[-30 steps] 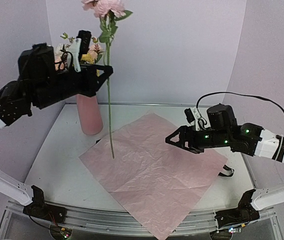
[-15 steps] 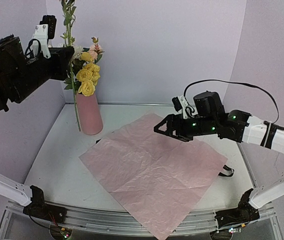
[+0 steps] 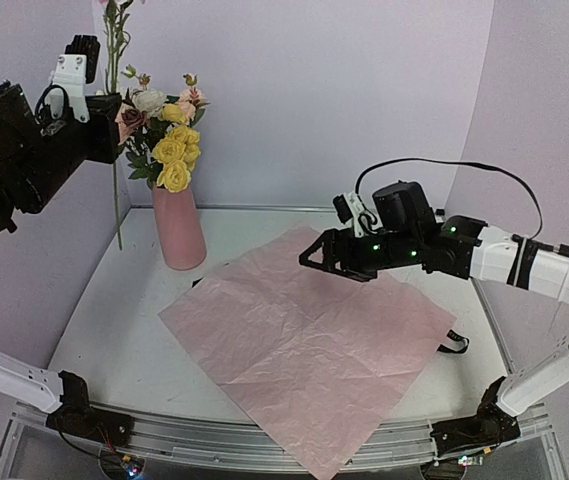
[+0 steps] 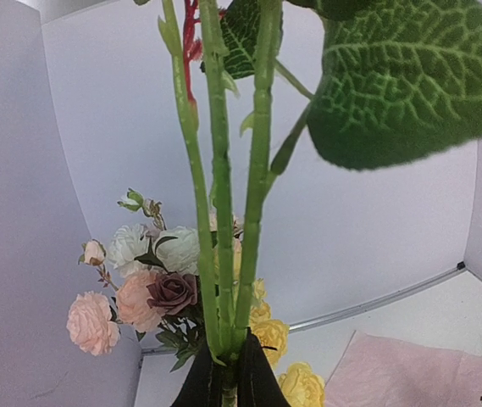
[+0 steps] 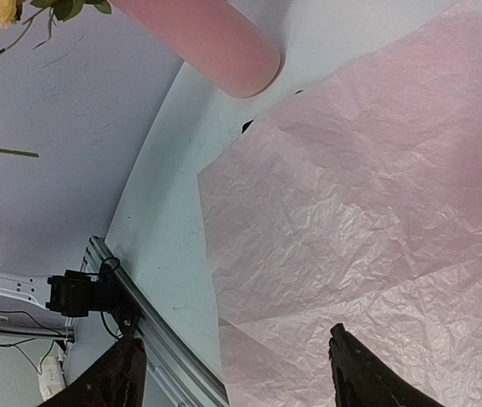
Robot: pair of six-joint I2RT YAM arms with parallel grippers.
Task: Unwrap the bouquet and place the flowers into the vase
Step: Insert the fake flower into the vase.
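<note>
The vase (image 3: 179, 228) stands upright on the table (image 3: 104, 330). A bunch of flowers (image 3: 167, 140), yellow, cream, pink and one dusky bloom, sits in its mouth. Leaves hide the rim.

Up and to the left of the vase, level with those blooms, the left gripper (image 3: 114, 125) is pinched narrow on the held stems (image 3: 117, 200). They hang upright just left of the vase, apart from it, and their lower end reaches beside the vase's body. From above they read as a single thin line. The left wrist view shows three green stems (image 4: 219, 212) clamped between the fingers (image 4: 253, 381), with a large veined leaf (image 4: 401, 76) close to the lens. The stems' heads run off the top of both views, so their blooms cannot be made out.

To the right of the vase and well apart from it, the right gripper (image 3: 309, 262) hovers over the crinkled pink paper sheet (image 3: 314, 340). Its jaws are spread wide with nothing between them (image 5: 235, 339). The sheet lies flat in front and to the right of the vase, one corner close by its foot. The right wrist camera catches only the vase's lower body (image 5: 215, 42), cut off by the frame's top. A small dark loop (image 3: 454, 345) lies at the sheet's edge farthest from the vase, too small to identify surely.
</note>
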